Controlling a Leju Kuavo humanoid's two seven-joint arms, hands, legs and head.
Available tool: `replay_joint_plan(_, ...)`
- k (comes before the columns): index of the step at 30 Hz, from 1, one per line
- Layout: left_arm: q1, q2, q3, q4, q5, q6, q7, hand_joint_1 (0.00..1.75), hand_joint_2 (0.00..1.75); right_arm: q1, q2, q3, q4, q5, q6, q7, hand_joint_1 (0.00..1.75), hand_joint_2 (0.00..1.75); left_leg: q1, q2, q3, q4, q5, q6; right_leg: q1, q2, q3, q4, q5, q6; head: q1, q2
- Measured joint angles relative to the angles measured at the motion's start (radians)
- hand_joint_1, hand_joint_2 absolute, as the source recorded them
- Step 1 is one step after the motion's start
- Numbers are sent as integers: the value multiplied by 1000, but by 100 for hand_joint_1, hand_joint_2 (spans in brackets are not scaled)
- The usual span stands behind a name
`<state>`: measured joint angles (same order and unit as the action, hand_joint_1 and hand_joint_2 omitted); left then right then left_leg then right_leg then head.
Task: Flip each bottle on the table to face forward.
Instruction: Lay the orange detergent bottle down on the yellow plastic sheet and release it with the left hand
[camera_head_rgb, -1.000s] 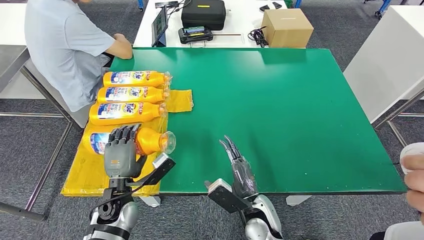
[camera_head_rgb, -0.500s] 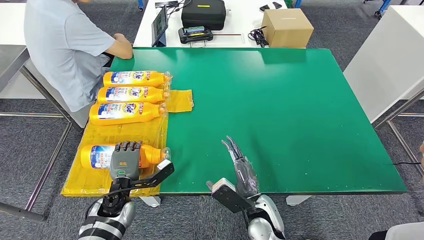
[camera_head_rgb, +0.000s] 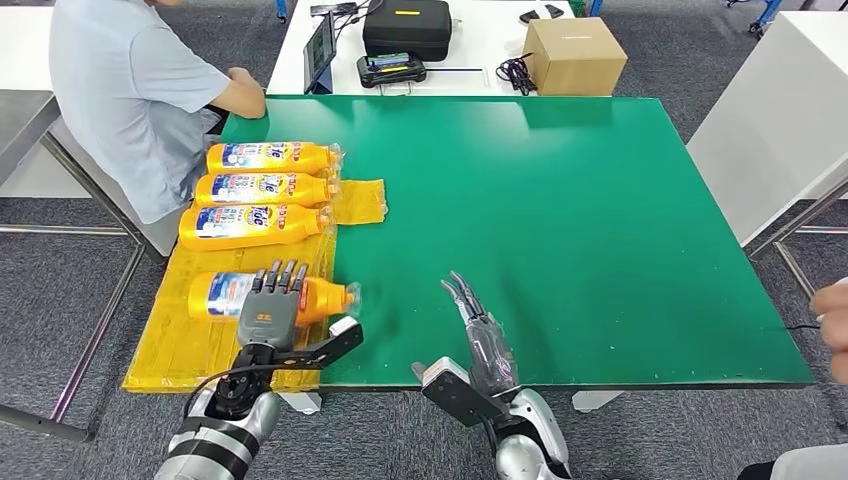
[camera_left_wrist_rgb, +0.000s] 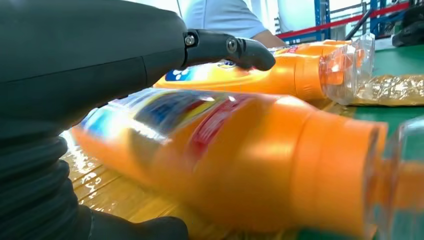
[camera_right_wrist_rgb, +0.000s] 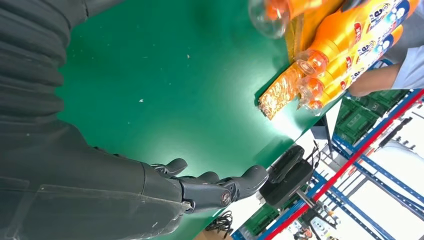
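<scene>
Green table (camera_head_rgb: 560, 220): fills the middle of the head view, with a yellow sheet (camera_head_rgb: 190, 345) spread over its near-left corner and hanging past the left edge.

Bottles, orange, four, all lying on their sides on the sheet with caps pointing right:
- Far bottle (camera_head_rgb: 268, 157): label up, at the far end of the row.
- Second bottle (camera_head_rgb: 262, 188): label up, just beside the far one.
- Third bottle (camera_head_rgb: 250, 225): label up, "Tide" legible, just beside the second.
- Near bottle (camera_head_rgb: 265, 297): set apart from the other three, nearer the table's front edge; blue and white label visible toward its left end, clear cap at the sheet's right edge. Blurred in the left wrist view (camera_left_wrist_rgb: 235, 160).

Left hand (camera_head_rgb: 268, 315): laid over the middle of the near bottle, fingers draped across its far side, thumb on the near side; open, not grasping the bottle.

Right hand (camera_head_rgb: 478, 325): over the near edge of the table, right of the sheet, fingers straight and together, holding nothing; open. Well apart from all bottles.

Person (camera_head_rgb: 130, 95): seated at the far-left corner of the table, grey shirt, forearm at the table edge.

White table (camera_head_rgb: 480, 45): beyond the green one; carries a black case (camera_head_rgb: 406, 27), a cardboard box (camera_head_rgb: 574, 55) and a tablet (camera_head_rgb: 320, 52).

Another person's hand (camera_head_rgb: 832, 315): at the right edge of the head view.
</scene>
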<state>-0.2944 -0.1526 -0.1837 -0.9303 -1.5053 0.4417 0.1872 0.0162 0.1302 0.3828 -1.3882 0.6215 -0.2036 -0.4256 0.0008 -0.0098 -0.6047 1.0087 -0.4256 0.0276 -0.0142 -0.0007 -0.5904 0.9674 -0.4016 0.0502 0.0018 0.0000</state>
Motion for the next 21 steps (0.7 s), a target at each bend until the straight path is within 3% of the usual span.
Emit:
replay_joint_plan(8,-47,-1,-17,52,5,-77,32,0,175,-3,2,-6,0,-12,6,0,0,175,0,0,4,0,0,0,0,0,4,0,0,0,0,0)
replay_joint_plan(21,-59,-3,-32,74,-4,-71,54,0,175,-5,4,-18,0,-14,10,0,0,175,0,0,8,0,0,0,0,0,8,0,0,0,0,0)
